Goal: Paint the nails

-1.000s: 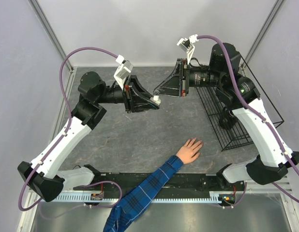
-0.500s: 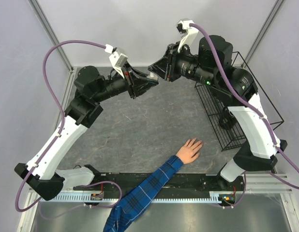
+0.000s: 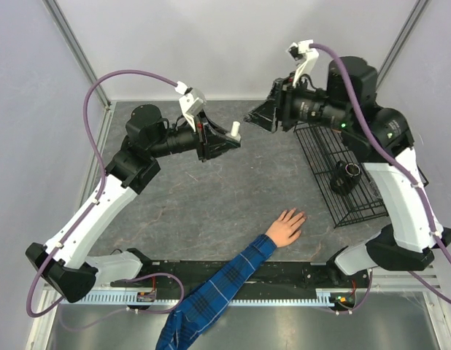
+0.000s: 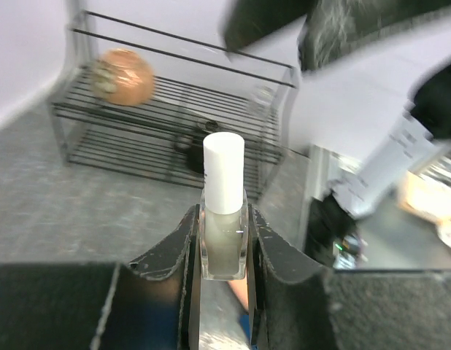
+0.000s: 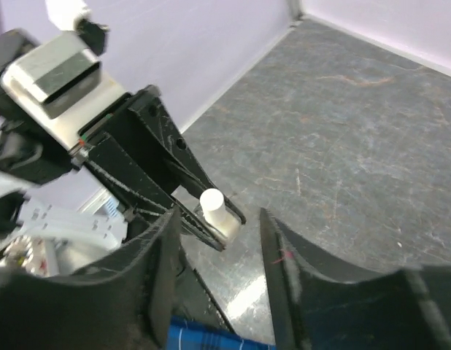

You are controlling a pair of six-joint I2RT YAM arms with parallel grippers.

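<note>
Nearest the arm bases, a blue plaid sleeve (image 3: 211, 292) reaches in from the front edge. Its hand (image 3: 286, 226) lies flat, palm down, on the grey surface (image 3: 211, 197), fingers spread towards the far right. The nails (image 3: 299, 214) sit at those fingertips, too small to make out.

Further back and raised well above the surface, the left claw (image 3: 227, 140) is clamped on a polish bottle (image 4: 224, 248), upright between its fingers, with the white cap (image 4: 224, 171) standing clear above them. Facing it from the right and a little apart, the right claw (image 3: 253, 117) has its fingers spread and grips nothing. A black wire rack (image 3: 335, 157) stands to the right, a small dark object (image 3: 344, 177) inside it.
</note>
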